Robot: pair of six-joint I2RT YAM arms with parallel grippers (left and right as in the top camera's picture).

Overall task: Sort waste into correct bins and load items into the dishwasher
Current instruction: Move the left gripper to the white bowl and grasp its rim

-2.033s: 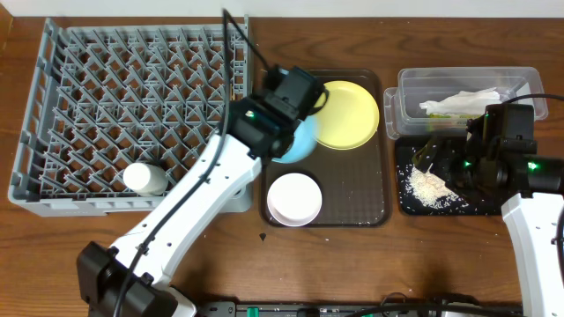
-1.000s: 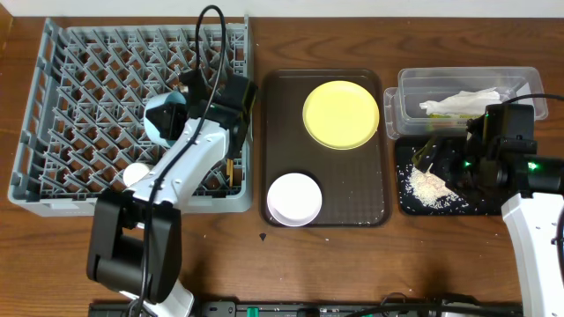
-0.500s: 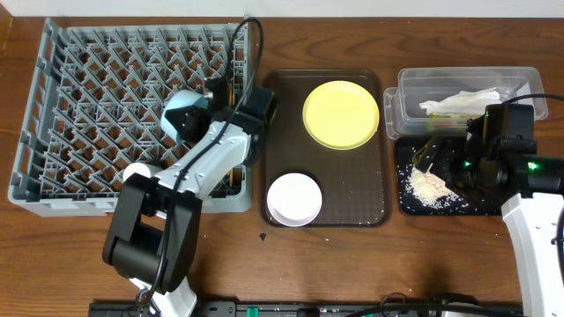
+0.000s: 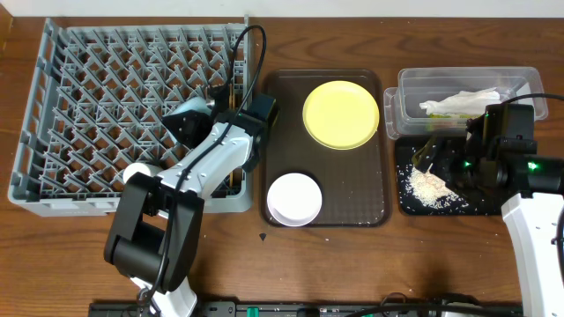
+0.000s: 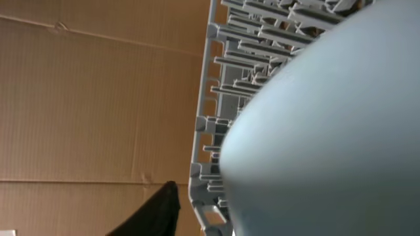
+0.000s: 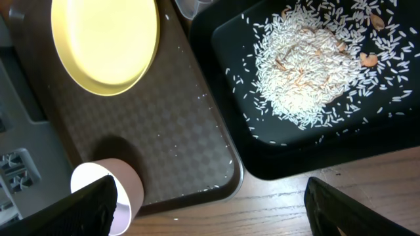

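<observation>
The rack (image 4: 88, 88) is sitting on the left. The big tray (image 4: 357, 185) is lying in the middle, carrying the plate (image 4: 341, 114) behind the bowl (image 4: 294, 199). On the right, the tub (image 4: 458, 76) is sitting behind the small tray (image 4: 407, 202).

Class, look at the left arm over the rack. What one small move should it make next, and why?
Probably finish opening the gripper and back away from the light blue bowl in the dish rack. The left gripper is letting go of it, tilted in the rack's right half. In the wrist view the bowl sits close to the pegs, so a short move away should do.
</observation>
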